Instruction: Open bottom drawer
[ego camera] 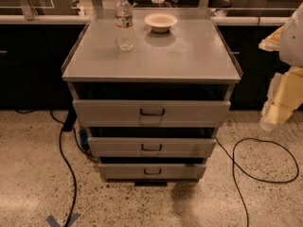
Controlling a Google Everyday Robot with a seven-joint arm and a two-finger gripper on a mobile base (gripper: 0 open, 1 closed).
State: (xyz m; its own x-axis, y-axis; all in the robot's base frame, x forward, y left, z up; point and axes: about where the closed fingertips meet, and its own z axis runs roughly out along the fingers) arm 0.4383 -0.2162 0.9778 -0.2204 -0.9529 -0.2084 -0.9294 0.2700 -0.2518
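Over at the right edge, the arm comes down from the top corner, pale and bulky, and the gripper hangs below it, off the right side of the cabinet at about the height of the top drawer. It is well apart from every handle and touching nothing; whether it is parted or closed, I cannot tell from here. The bottom drawer sits lowest in the stack, just above the floor, slimmest front of the three, with its small dark handle dead centre and a dark strip above the panel. The middle drawer lies right above it. Up on the grey cabinet top, a water bottle stands upright at the far left, and a pale bowl rests just to its right. The floor is speckled stone; a black cable snakes down the left side, and another cable loops on the right. Grey tape marks the near left floor. Dark cupboards run along the back.
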